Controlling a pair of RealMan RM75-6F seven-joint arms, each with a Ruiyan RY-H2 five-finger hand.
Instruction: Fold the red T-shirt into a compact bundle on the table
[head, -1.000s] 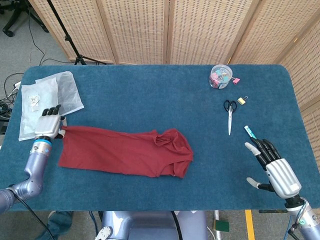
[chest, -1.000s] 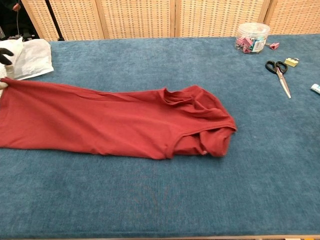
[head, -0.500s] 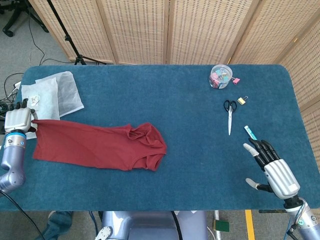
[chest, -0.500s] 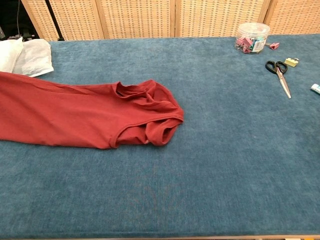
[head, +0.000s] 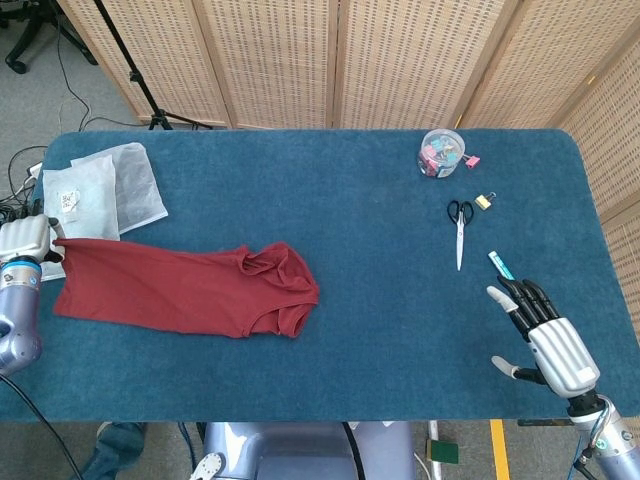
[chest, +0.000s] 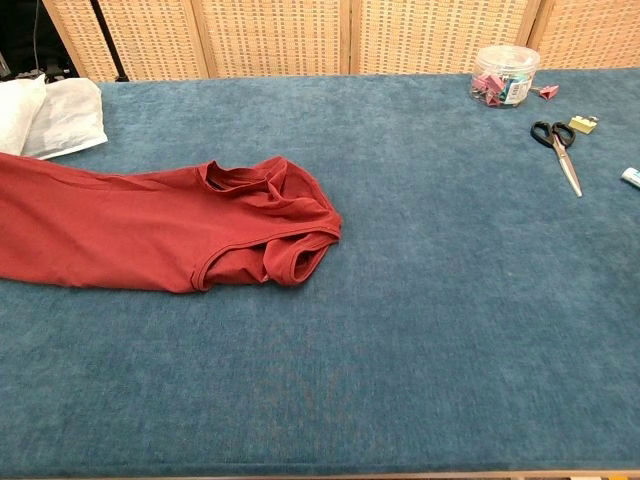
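Blue felt table (head: 330, 200), red T-shirt (head: 180, 290) lying half-folded beside the plastic bags (head: 100, 190). My left hand (head: 25, 240) is pinching its hem; right hand (head: 550, 340) is idling, fingers spread. Next I'm probably folding it toward the collar.

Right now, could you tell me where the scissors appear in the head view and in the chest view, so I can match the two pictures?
Head view: the scissors lie right of centre, handles towards the screens.
Chest view: the scissors sit near the upper right corner.
Shared landmark: the clear tub of clips, just up and left of them in both.
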